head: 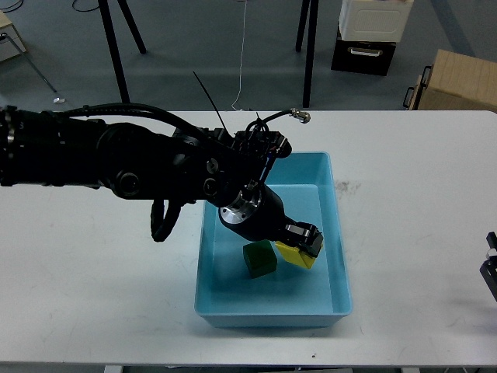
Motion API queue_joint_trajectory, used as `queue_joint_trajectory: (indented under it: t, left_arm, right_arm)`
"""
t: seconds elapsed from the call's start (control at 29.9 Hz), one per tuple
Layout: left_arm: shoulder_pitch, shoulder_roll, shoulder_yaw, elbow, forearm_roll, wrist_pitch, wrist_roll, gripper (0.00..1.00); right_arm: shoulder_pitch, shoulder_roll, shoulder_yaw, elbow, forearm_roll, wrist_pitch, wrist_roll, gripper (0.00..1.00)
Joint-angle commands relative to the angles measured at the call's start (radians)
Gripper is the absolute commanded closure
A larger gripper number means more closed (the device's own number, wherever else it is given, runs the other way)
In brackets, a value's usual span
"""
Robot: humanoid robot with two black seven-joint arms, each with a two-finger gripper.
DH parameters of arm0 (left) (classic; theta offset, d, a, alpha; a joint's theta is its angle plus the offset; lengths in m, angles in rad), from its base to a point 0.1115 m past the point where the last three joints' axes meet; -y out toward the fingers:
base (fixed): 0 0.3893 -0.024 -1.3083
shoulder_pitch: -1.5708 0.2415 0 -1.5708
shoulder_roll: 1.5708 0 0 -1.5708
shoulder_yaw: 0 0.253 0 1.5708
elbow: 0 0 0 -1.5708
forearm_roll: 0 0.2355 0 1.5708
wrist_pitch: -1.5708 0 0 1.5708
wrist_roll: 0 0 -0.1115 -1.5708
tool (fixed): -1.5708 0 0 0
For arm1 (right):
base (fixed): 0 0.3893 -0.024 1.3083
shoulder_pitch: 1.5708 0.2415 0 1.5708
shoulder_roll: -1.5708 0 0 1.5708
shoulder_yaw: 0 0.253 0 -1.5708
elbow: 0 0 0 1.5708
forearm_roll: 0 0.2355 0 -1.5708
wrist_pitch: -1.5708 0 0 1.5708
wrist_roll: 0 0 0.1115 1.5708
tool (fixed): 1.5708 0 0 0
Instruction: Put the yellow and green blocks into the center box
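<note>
Two black arms show, though only one does anything visible. From nine o'clock the left arm reaches across the white table and dips over the light blue tray, which sits at the middle of the view, slightly toward five o'clock. Its left gripper hangs low inside the tray, pointing toward four o'clock. The dark green block lies on the tray floor toward six o'clock, just beside the gripper's wrist and seemingly free of it. At the green block's three o'clock sits the yellow block, tilted, touching or nearly touching its neighbour. The gripper's dark fingers sit right on top of the yellow block, but whether they pinch it or merely rest over it, I cannot tell. At the far three o'clock edge, only a sliver of the right gripper shows; its fingers cannot be made out.
</note>
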Motion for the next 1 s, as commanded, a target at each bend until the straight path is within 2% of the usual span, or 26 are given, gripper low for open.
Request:
queue_joint_trajectory:
  t: [0.0,0.07,0.1,0.13,0.17,0.2,0.33,0.67,0.74,0.8,0.87,0.9,0.97]
  left_arm:
    - [-0.025,-0.001,0.011,-0.041,0.024,-0.002,-0.005,1.00]
    - [-0.036,-0.002,0.008,-0.043,0.024,-0.003,-0.003,0.99]
    - [-0.036,-0.006,0.005,-0.038,0.022,0.003,-0.005,0.89]
    - [-0.031,-0.006,0.003,-0.034,0.021,0.008,-0.006,0.66]
    - [-0.027,-0.004,0.002,-0.034,0.013,0.017,-0.007,0.31]
    - [-0.024,0.001,-0.001,-0.034,0.006,0.021,-0.007,0.00]
    - [-0.024,0.024,-0.006,-0.035,-0.010,-0.024,-0.011,0.00]
    - [-0.022,0.151,-0.070,-0.020,-0.013,-0.024,-0.019,0.00]
    - [-0.019,0.189,-0.131,0.003,-0.017,0.000,-0.031,0.00]
    - [-0.001,0.243,-0.245,0.076,-0.042,0.061,-0.071,0.00]
    - [0.063,0.293,-0.396,0.173,-0.091,0.115,-0.146,0.00]
    - [0.108,0.318,-0.502,0.219,-0.126,0.121,-0.195,0.00]
    - [0.200,0.352,-0.694,0.276,-0.160,0.092,-0.250,0.00]
  right_arm:
    - [0.004,0.000,0.000,-0.003,0.000,0.000,-0.001,0.00]
    - [0.004,0.000,0.000,-0.003,0.000,0.000,-0.001,0.00]
    - [0.004,0.000,0.000,-0.003,0.000,0.000,-0.001,0.00]
    - [0.004,-0.001,0.000,-0.004,0.000,0.000,-0.001,0.00]
    - [0.003,-0.001,0.000,-0.004,0.000,0.000,-0.001,0.00]
    - [0.001,-0.001,0.000,-0.007,0.000,0.000,-0.001,0.00]
    - [0.000,-0.001,-0.003,-0.022,0.000,0.000,-0.001,0.00]
    - [0.004,-0.001,-0.016,-0.023,0.000,0.000,-0.002,0.00]
    - [0.006,-0.003,-0.016,-0.023,-0.001,0.000,-0.002,0.00]
    - [0.007,-0.008,-0.016,-0.027,-0.001,0.000,-0.002,0.00]
    - [0.025,-0.014,-0.016,-0.029,-0.005,0.000,-0.002,0.00]
    - [0.044,-0.015,-0.013,-0.029,-0.011,0.000,-0.001,0.00]
    - [0.065,-0.023,-0.003,-0.029,-0.031,0.000,0.001,0.00]
